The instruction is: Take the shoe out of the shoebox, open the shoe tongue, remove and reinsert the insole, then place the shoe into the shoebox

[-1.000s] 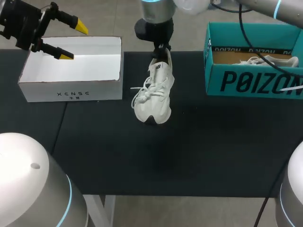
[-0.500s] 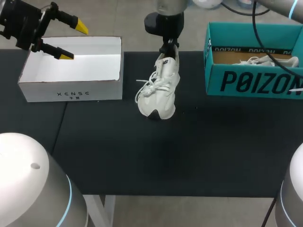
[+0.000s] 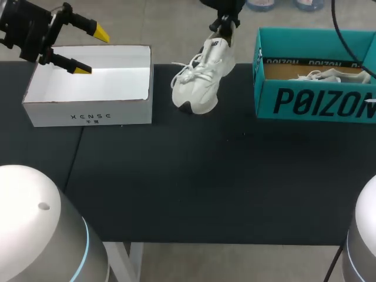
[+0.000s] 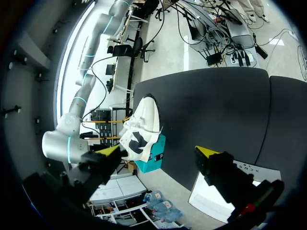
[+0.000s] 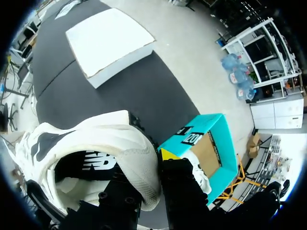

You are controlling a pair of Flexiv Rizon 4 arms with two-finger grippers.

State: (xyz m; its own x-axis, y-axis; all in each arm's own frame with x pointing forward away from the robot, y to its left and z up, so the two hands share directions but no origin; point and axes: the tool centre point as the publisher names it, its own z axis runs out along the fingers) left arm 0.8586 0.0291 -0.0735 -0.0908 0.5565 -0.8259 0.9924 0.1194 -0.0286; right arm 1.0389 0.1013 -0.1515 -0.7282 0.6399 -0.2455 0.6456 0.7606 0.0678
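With right gripper (image 3: 222, 27) clenched on its heel, holds white shoe (image 3: 202, 79) toe-down just left of teal shoebox (image 3: 317, 104), white box (image 3: 88, 116) and splayed-open left gripper (image 3: 91, 51) farther left of it, second shoe (image 3: 329, 75) inside it half hidden behind its wall.

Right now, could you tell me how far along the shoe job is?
Done: the shoe is out of both boxes. In hand: the right gripper grips its heel, between the white box and teal box; the left gripper hangs open. Left: putting it in a box; tongue and insole I cannot confirm.
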